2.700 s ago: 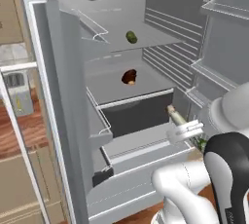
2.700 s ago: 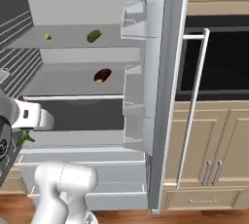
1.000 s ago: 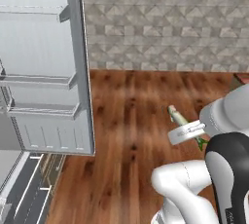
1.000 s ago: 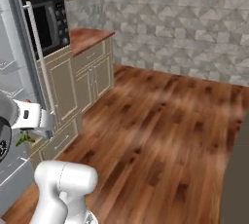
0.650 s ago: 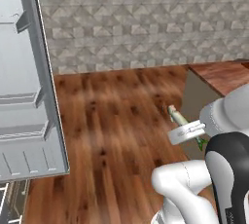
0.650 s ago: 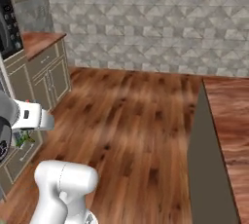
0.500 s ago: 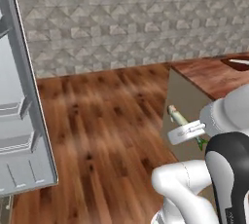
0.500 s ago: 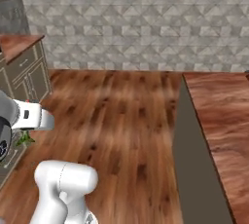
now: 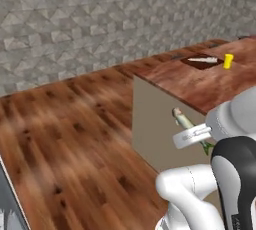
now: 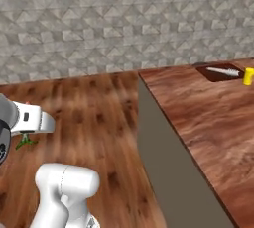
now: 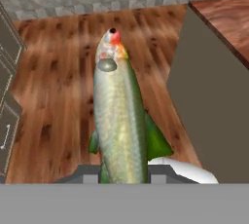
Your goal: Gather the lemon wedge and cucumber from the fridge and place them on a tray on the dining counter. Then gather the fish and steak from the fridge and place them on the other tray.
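In the hand view the fish [image 11: 119, 116] fills the middle of the picture, a long silvery body with green fins low on its sides and a reddish snout pointing away from the hand. Its tail end runs down between the gripper [image 11: 119, 175], whose jaws stand narrowed against the fish's flanks and hold it. In the left base view the same fish [image 9: 186, 124] sticks out of the hand beside the beige side of the dining counter [image 9: 200, 81], above the wooden floor [image 9: 65, 134]. In the right base view only green fins [image 10: 25, 142] of the fish show below the white hand, at the left edge.

The dining counter [image 10: 208, 118] runs away from the robot, reddish-brown on top, with its near corner close to the arm. The fish hangs in the air off this corner, not touching the top.

Far down the counter lies the tray [image 9: 202, 61], flat and dark brown. On it rests a slim pale thing [image 9: 202, 60], lying lengthwise; what it is cannot be told at this size. In the right base view the tray [image 10: 214, 74] shows the same pale strip [image 10: 223, 72] across it. Just beside the tray's far end, on the counter top, stands a small bright yellow object [image 9: 228, 61]; from the right it [image 10: 248, 77] sits at the picture's edge, touching or nearly touching the tray's corner.

Behind everything rises a grey stone-tiled wall [image 10: 124, 24].
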Motion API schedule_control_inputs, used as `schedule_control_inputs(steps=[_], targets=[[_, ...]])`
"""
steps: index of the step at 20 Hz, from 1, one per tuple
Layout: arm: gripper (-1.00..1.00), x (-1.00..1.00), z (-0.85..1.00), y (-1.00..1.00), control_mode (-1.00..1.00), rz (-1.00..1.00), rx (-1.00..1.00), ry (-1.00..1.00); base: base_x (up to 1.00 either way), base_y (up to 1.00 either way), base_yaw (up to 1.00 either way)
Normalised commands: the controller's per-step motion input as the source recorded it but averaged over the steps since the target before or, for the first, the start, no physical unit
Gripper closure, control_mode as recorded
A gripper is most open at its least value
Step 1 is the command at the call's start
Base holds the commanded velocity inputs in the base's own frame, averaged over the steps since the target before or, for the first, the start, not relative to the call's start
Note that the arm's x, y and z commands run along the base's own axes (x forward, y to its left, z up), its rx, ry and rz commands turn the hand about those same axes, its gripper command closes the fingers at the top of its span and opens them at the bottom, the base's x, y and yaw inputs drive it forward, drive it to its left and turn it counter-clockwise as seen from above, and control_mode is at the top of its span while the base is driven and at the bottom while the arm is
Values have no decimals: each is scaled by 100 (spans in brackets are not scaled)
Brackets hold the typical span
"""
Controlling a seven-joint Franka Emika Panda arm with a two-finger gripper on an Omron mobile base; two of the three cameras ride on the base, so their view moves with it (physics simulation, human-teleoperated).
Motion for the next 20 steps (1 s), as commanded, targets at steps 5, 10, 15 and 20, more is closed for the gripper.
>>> schedule_control_inputs(steps=[5,10,15,20], targets=[[100,0,0,0,100,0,0,0,100,55,-35],[100,0,0,0,100,0,0,0,100,55,-34],[100,0,0,0,100,0,0,0,100,61,-34],[100,0,0,0,100,0,0,0,100,65,-35]])
